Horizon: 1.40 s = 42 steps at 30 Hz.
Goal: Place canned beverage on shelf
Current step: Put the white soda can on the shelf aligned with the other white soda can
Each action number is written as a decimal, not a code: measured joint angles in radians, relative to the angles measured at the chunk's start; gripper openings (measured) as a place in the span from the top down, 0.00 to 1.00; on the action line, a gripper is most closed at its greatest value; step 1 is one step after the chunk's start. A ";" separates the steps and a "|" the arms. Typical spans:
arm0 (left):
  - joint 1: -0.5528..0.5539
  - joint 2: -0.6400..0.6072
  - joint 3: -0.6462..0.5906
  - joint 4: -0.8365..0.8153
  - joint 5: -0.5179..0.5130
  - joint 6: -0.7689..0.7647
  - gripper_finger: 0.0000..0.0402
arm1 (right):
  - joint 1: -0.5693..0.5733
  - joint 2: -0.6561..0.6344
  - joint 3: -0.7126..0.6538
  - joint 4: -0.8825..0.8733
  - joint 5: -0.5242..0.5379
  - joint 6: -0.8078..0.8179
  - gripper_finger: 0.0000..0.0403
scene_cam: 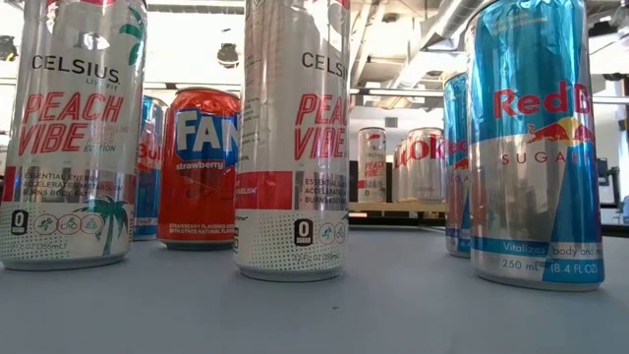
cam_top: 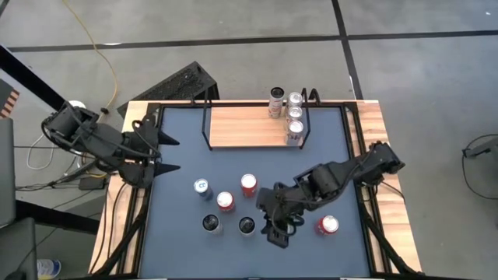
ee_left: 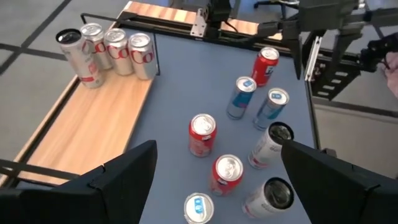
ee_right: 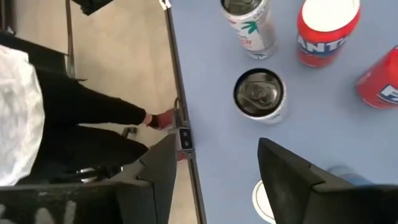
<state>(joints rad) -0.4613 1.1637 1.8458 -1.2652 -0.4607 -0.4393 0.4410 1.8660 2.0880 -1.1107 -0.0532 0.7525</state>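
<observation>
shelf [cam_top: 249, 128]: at the table's far edge; four cans [cam_top: 289, 115] bunched at its right end
loose cans [cam_top: 226, 201]: on the grey table [cam_top: 179, 249] nearer the front
right gripper [cam_top: 278, 231]: fingers spread, empty, over the table's front, a can [cam_top: 327, 225] beside
left gripper [cam_top: 170, 154]: spread wide, empty, at the left edge

You have the small light-wood shelf with its thin black wire frame [cam_top: 247, 127] lying flat at the table's far edge. Four silver canned beverages [cam_top: 294, 117] stand upright, clustered at its right end. Eight more cans [cam_top: 226, 204] stand upright on the dark grey tabletop nearer you, with one red can [cam_top: 327, 225] apart, further right.
</observation>
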 joint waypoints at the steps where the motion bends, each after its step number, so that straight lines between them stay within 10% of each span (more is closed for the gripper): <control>1: -0.005 0.000 0.000 0.000 -0.006 -0.012 0.17 | -0.005 -0.001 0.000 0.001 0.000 0.000 0.48; 31: -0.300 0.037 0.001 0.003 -0.325 -0.325 0.17 | -0.134 -0.090 0.000 -0.133 -0.175 -0.228 0.56; 42: -0.352 0.096 0.001 0.000 -0.334 -0.343 0.17 | -0.034 -0.064 -0.001 -0.113 -0.153 -0.247 0.39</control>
<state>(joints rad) -0.8135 1.2599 1.8465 -1.2647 -0.7945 -0.7822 0.4075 1.8015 2.0872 -1.2237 -0.2062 0.5053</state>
